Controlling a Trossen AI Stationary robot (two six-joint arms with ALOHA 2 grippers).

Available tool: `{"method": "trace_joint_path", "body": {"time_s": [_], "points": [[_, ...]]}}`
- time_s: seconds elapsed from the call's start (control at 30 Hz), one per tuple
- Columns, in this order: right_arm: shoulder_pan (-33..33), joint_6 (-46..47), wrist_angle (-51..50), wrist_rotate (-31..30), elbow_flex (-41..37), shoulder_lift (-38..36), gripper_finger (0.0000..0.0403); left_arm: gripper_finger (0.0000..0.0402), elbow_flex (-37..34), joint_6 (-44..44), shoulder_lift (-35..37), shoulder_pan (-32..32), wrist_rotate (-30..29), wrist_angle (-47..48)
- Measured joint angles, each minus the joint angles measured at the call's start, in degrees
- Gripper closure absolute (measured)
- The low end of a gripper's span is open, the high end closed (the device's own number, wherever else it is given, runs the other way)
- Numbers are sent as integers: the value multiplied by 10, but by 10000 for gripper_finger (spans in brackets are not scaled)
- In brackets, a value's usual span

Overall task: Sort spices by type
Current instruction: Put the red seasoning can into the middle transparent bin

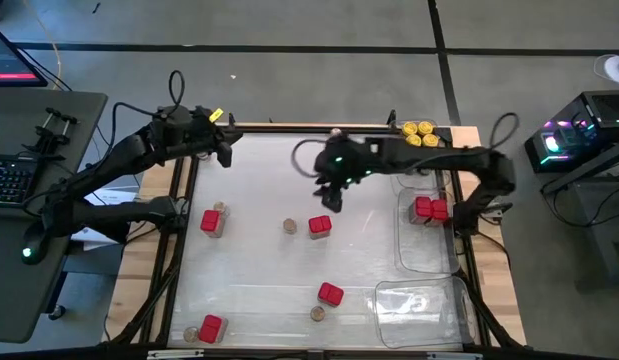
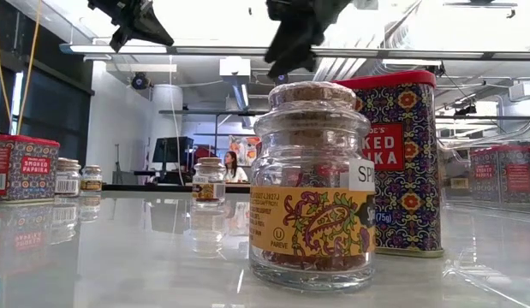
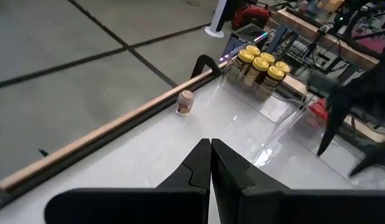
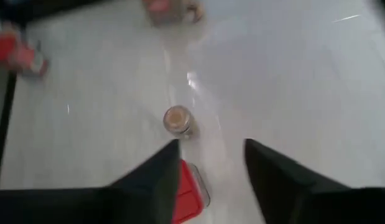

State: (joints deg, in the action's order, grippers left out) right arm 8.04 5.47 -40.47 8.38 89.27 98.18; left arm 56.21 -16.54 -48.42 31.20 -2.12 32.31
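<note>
Red boxy tins stand loose on the table (image 1: pixel 320 226), (image 1: pixel 210 221), (image 1: pixel 330 293), (image 1: pixel 210 326), and small brown-topped jars stand near them (image 1: pixel 289 226), (image 1: pixel 316 313). Yellow-lidded jars (image 1: pixel 420 133) are grouped in a tray at the far right corner. More red tins (image 1: pixel 430 209) sit in a tray on the right. My right gripper (image 1: pixel 332 200) hangs open above the middle of the table. In the right wrist view (image 4: pixel 211 146) a red tin (image 4: pixel 189 186) and a small jar (image 4: pixel 177 119) lie below it. My left gripper (image 1: pixel 226 155) is shut (image 3: pixel 211 142), raised near the far left corner.
A clear tray (image 1: pixel 419 310) lies at the near right corner, and another tray (image 1: pixel 404 240) lies along the right side. One small jar (image 3: pixel 185 102) stands alone by the wooden far edge (image 3: pixel 117 124). In the low view a jar (image 2: pixel 312 188) and a tin (image 2: pixel 400 162) stand close to the camera.
</note>
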Motion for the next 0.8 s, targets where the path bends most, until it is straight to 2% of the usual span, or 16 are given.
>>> {"method": "trace_joint_path", "body": {"time_s": [0.13, 0.23, 0.3, 0.4, 0.53, 0.8], "points": [[-23, -86, -77, -35, 92, 75, 117, 401, 0, -33, 0, 0, 7, 12], [-37, -157, -146, -82, 158, 125, 72, 401, 0, -50, 1, 0, 29, 17], [-44, -173, -192, -85, 189, 155, 54, 401, 0, -58, 1, -1, 44, 24], [-52, -175, -237, -40, 209, 188, 42, 402, 0, -59, 1, -1, 60, 37], [-62, -180, -247, 17, 191, 205, 41, 401, 0, -56, 3, -1, 73, 53], [-78, -159, -226, -34, 141, 207, 41, 401, 0, -5, 17, -1, 75, 71]]}}
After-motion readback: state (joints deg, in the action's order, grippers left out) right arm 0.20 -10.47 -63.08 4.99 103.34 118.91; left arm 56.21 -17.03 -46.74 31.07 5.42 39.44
